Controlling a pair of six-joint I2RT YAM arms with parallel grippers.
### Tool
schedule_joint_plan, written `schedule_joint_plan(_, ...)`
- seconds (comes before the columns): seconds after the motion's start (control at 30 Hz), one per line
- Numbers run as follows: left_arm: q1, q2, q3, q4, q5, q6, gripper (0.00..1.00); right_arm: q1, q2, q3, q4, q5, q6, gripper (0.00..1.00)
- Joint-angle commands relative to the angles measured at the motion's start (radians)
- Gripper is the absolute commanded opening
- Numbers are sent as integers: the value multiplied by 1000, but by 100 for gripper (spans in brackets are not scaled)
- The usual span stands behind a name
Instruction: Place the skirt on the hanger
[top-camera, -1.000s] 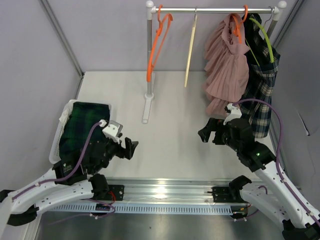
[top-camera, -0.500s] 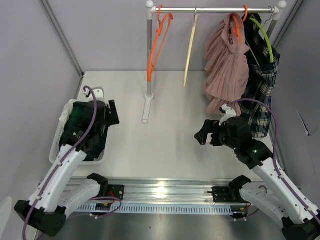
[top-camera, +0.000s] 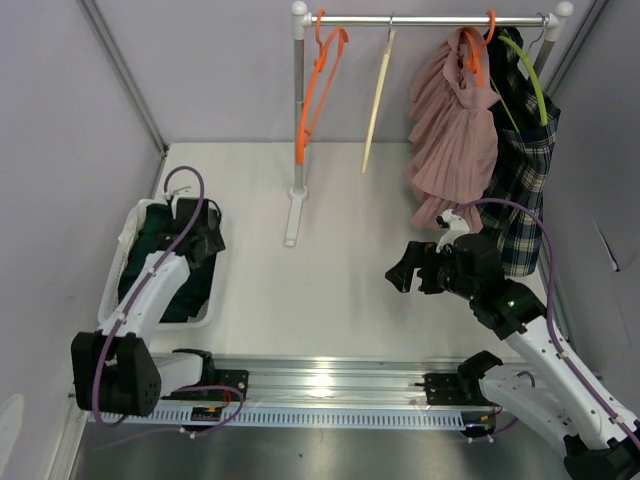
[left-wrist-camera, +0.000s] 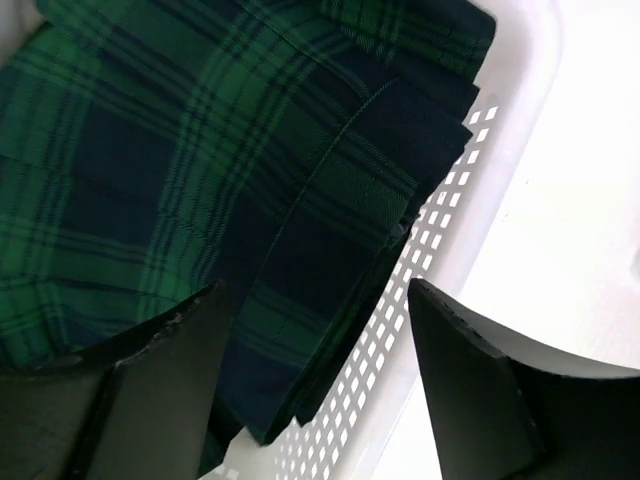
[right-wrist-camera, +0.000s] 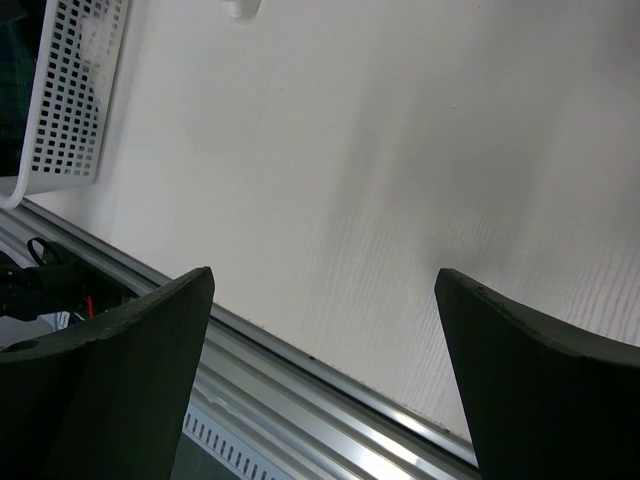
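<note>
well, the white table (top-camera: 350, 190) takes up most of the top view, and the clothes rail (top-camera: 430, 19) on its white post spans the far side. on the rail's right end a pink pleated garment (top-camera: 452, 130) hangs in front of a dark plaid one (top-camera: 525, 170), so the plaid one's left part is hidden and how it is hung is hard to make out. at the table's left edge sits the white perforated basket (left-wrist-camera: 455, 200), and the skirt (left-wrist-camera: 200, 170), dark green and navy plaid, lies folded inside it. from above, the left arm covers much of the skirt, and the wrist view cuts it off at the top and left edges. the left gripper (left-wrist-camera: 315, 300) is over the skirt beside the basket's wall, jaws spread wide with nothing between them; whether its tips touch the cloth cannot be told. the right gripper (right-wrist-camera: 325, 285) hangs over bare table near the metal rail at the near edge, also spread wide and holding nothing. two bare hangers hang on the rail: an orange hanger (top-camera: 312, 90) by the post and a pale hanger (top-camera: 375, 100) turned edge-on.
</note>
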Motion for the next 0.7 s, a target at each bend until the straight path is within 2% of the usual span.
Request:
schedule_joint_plan(0.0,9,77,25,33,-14,-43,75,5,-10,-3,41,-20,0,99)
schedule_joint_plan(0.23,42,181,25,45,-25,-74,68,6,-33,-21,33,-24,3,99)
schedule_joint_plan(0.33,59,184,25,50,-22,-76,59,6,-41,-29,33,-24,4,100)
schedule_joint_plan(0.43,62,157,31,48,-18,-70,37,6,-41,-30,39,-25,8,99)
schedule_joint_plan(0.47,64,140,51,35,-17,-68,20,6,-38,-29,39,-27,9,99)
schedule_joint_plan(0.53,62,111,80,28,-6,-54,3,6,-30,-24,41,-31,8,99)
schedule_joint_plan(0.57,64,82,92,7,-8,-51,0,6,-27,-22,42,-33,8,99)
schedule_joint_plan(0.67,64,33,146,-22,3,-34,0,6,-16,-18,48,-40,8,99)
